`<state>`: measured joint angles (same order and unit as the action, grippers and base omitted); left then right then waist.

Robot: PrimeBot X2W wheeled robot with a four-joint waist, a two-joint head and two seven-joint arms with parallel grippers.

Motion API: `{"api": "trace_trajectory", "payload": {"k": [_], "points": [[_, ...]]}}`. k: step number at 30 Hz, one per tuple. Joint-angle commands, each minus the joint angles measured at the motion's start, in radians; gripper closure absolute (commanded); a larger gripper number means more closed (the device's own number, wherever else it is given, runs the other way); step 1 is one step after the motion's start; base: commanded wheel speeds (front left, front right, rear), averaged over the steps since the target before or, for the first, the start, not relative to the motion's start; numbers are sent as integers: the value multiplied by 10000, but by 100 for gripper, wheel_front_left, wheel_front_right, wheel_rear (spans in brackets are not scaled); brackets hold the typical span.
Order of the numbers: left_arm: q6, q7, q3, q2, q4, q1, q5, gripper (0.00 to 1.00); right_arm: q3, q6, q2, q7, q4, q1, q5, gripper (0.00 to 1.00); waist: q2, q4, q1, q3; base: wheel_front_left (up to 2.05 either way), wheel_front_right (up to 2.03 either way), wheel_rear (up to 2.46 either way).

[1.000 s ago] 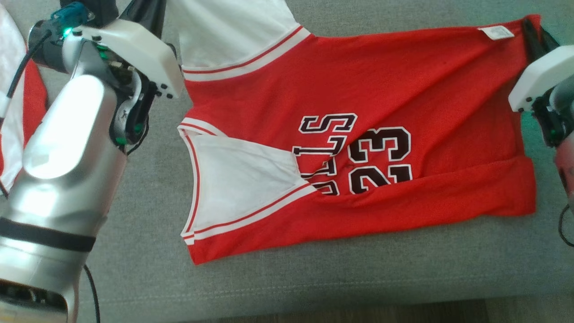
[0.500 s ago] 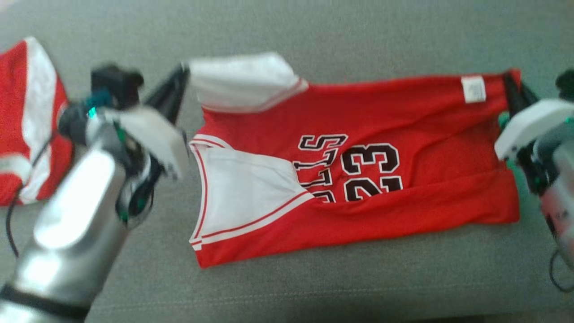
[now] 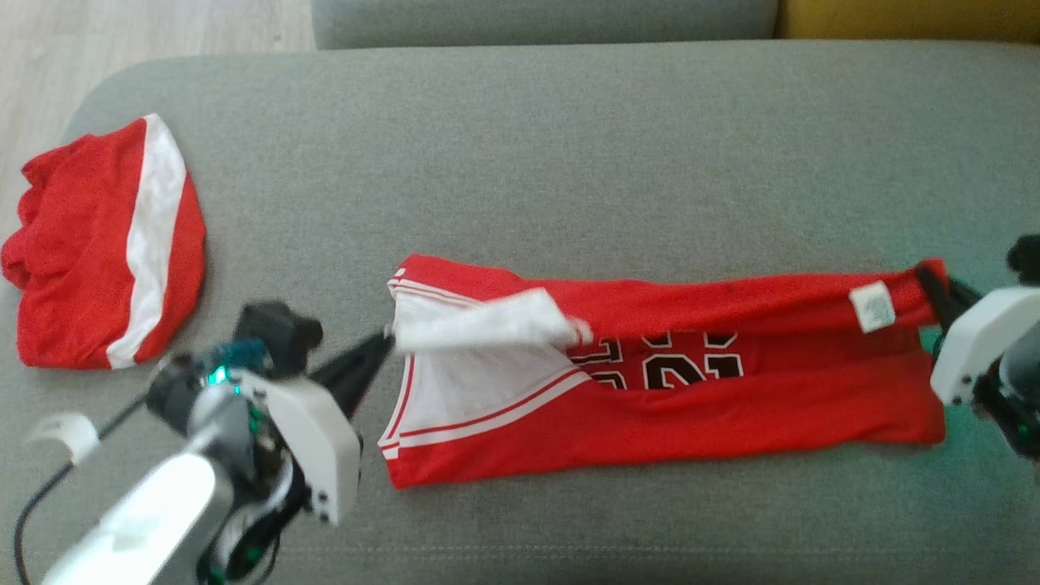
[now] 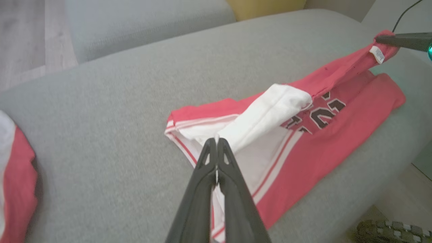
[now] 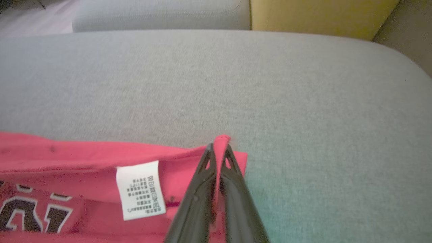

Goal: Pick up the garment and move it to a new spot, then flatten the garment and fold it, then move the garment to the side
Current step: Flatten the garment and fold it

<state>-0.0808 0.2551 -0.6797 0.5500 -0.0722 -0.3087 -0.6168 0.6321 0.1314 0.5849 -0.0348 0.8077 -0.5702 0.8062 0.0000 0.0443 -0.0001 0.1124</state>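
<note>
You are gripping the red and white sleeveless basketball jersey with black lettering [image 3: 691, 406] at both ends of one long edge. Your left gripper [image 3: 388, 335] is pressing its two dark fingers together on the white fabric shoulder panel [image 3: 487, 325], and your right gripper [image 3: 925, 275] is clamping the red hem corner just beside the small white care label [image 3: 873, 309] (the right wrist view shows a fin of red cloth standing up between those fingers [image 5: 233, 162]). Holding both ends this way is stretching the raised edge into a straight line, which is probably why the fold looks even from end to end. The jersey is lying lengthwise across the front middle of the grey woven sofa seat [image 3: 569, 162], its lower layer resting flat. The lifted edge is hanging over the black number and hiding its upper part. By my reading, you are working through the folding step, bringing the far half over the near half, with the move to the side not yet done. The white panel is bunching near the left fingers [image 4: 202, 158], so it may crease if you are lowering unevenly. A second red garment with a white stripe [image 3: 106, 244] is sitting well apart at the left end, out of the way.
</note>
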Motion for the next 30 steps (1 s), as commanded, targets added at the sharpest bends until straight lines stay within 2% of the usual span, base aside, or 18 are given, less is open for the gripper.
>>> {"api": "trace_trajectory", "payload": {"k": [1,9,11,13,14,15,19,23,27,28,30], "points": [[-82,128,386,479,-483,-274,-46,100,209,-7,484,-248,-511,186,158,100,0,54,1,-95,0,0,0],[-250,480,-76,701,-751,537,-21,100,423,-7,1420,-1584,-1916,991,419,100,0,-61,1,-362,0,0,0],[-302,396,-196,690,-617,675,109,99,521,-7,1600,-1920,-2196,1182,275,0,0,-137,1,-433,0,0,0],[-313,338,-324,604,-469,809,136,80,527,-7,1741,-2236,-2489,1370,261,0,0,-203,1,-500,0,0,0],[-337,291,-374,585,-379,844,201,58,497,-7,1802,-2417,-2621,1468,298,0,0,-242,1,-544,0,0,0],[-382,234,-406,571,-282,869,278,0,474,-7,1876,-2586,-2769,1554,303,0,0,-280,1,-585,0,0,0],[-833,-88,-334,552,215,877,694,0,184,-7,2176,-3149,-3249,1831,272,0,0,-430,1,-789,0,0,0],[-1044,-431,-150,320,429,928,579,0,-429,-7,2108,-3095,-3451,1884,164,0,0,-504,1,-973,0,0,0],[-1425,-1230,356,-178,447,1031,229,0,-1567,-7,1484,-2466,-3667,2007,-35,0,0,-516,1,-1213,0,0,0],[-1638,-1838,756,-528,432,1084,-35,0,-2219,-7,1012,-1955,-3830,2150,-186,0,0,-472,1,-1285,0,0,0],[-1907,-2508,1211,-838,488,1134,-228,0,-2852,-7,516,-1312,-4043,2391,-379,0,0,-401,1,-1359,0,0,0]]}}
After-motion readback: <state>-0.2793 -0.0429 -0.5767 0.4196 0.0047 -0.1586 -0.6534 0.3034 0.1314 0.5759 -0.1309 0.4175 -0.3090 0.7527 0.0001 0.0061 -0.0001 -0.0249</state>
